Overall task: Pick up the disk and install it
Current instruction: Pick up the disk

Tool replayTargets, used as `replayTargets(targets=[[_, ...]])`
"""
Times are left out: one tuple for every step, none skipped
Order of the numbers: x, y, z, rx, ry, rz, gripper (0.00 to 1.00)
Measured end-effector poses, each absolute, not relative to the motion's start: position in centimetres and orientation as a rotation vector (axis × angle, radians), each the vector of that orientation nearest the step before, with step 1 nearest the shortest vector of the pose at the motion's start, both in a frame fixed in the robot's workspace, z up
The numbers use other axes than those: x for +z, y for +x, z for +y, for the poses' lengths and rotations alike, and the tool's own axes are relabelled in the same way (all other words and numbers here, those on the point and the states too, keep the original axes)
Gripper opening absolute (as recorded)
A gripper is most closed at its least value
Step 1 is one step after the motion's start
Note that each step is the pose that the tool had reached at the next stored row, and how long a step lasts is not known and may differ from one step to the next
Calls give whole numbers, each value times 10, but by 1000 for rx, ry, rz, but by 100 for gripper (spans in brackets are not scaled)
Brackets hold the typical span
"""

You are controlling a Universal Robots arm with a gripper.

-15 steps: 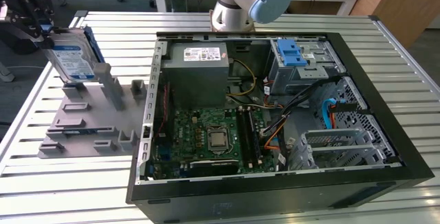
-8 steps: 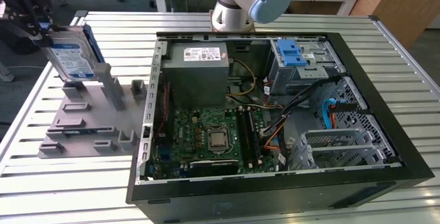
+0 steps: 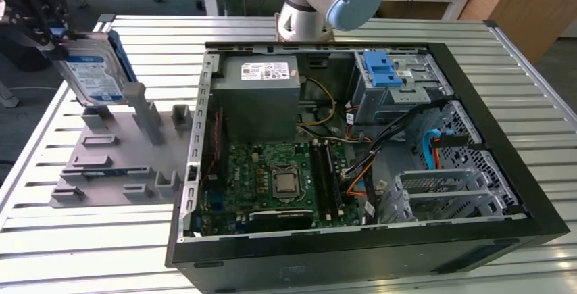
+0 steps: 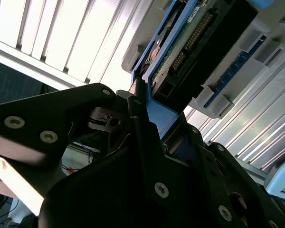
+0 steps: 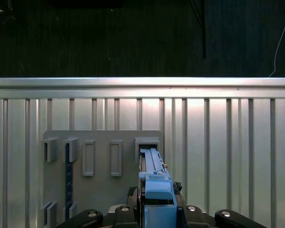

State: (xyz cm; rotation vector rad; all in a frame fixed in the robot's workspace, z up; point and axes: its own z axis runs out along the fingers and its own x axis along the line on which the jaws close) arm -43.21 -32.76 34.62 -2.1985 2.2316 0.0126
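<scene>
Blue plastic is what the jaws bite on. In the second wrist view the gripper (image 4: pixel 149 114) has its black fingers (image 4: pixel 140 123) pressed against the blue side rail of the disk (image 4: pixel 199 47) from both sides, so I judge it closed on the disk. That view supplies the contact itself, along with the drive's connector edge and circuit board running away from the jaws. The first wrist view adds the alignment: it looks along the disk edge-on, the blue rail pointing at an open slot of the grey holder (image 5: pixel 99 161) lying on the slatted metal table (image 3: pixel 90 240). The exterior view adds the wider layout. The disk stands upright at that view's far left with its printed label facing the camera, and its lower edge is at or just above the holder's post. I cannot tell whether it has come fully clear of the slot. Further off, towards the exterior view's right, the open computer case (image 3: pixel 361 257) lies on the table, with the grey power-supply box (image 3: pixel 261 81) at its back and beside that a drive cage topped by a blue latch (image 3: pixel 382 71). The arm's base (image 3: pixel 325 0) rises behind the case. By my reading the pick-up is done or very nearly done, since the grasp is made. The install has not begun, as the disk is well apart from the case and its cage.
</scene>
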Motion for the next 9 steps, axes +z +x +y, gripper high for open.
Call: replayTargets(targets=[[347,-432,-328,13,-2199,2232,36],[347,-432,-328,13,-2199,2232,36],[347,-432,-328,13,-2199,2232,36],[347,-432,-328,13,-2199,2232,36],[348,-432,-328,13,-2199,2232,36],[348,-432,-328,13,-2198,2232,36],[348,-432,-328,13,-2199,2232,36],[348,-432,-328,13,-2199,2232,36],[349,-432,-328,13,-2199,2232,36]])
